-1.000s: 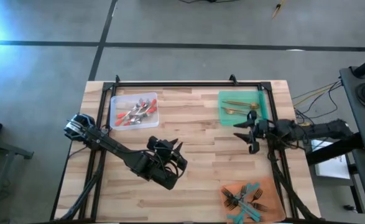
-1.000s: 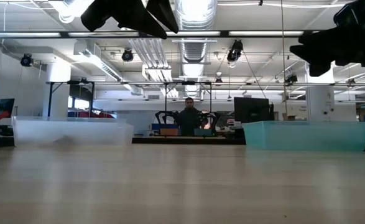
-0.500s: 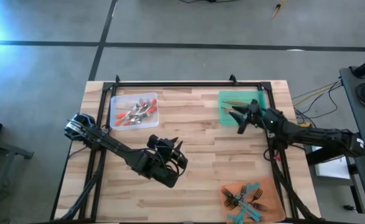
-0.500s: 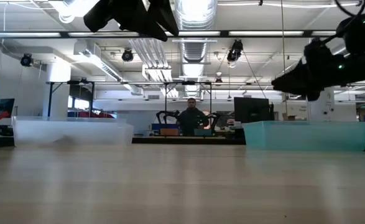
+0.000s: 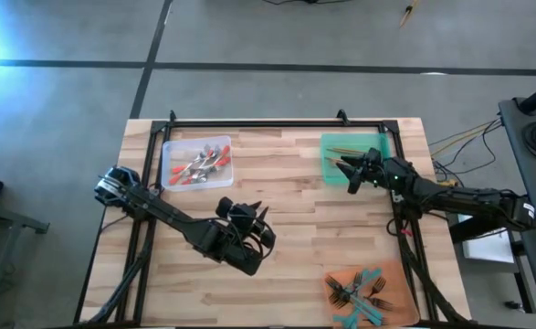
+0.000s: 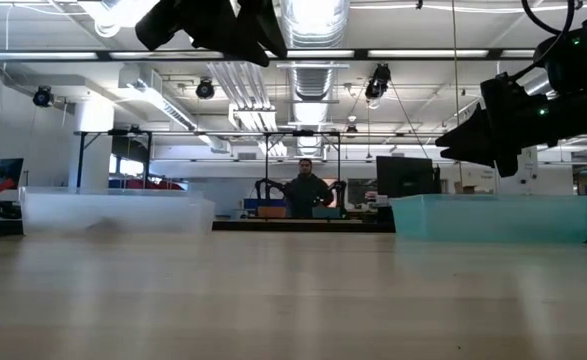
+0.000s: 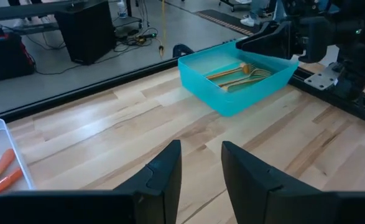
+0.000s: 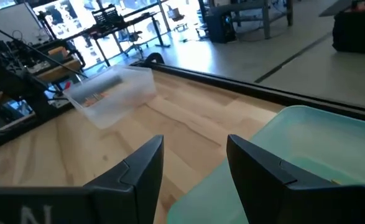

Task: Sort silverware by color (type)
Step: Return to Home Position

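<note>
evidently the sorting looks done. the wooden table (image 5: pixel 286 164) shows no loose piece between the trays. the left gripper (image 5: pixel 254 212) hangs over the table's middle, fingers a little apart and holding nothing. the right gripper (image 5: pixel 346 176) hovers at the edge of the green tray (image 5: pixel 377 142), fingers spread wider, also empty. the silverware (image 5: pixel 199 164) lies grouped: red-handled pieces in the clear tray (image 5: pixel 167 146), gold ones (image 5: pixel 350 153) in the green tray, teal-handled forks (image 5: pixel 363 294) in the orange tray (image 5: pixel 400 279). what remains, i judge, is only for both arms to pull back to rest.

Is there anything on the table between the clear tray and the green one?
No. The high view shows only bare tabletop between the clear tray and the green tray.
</note>
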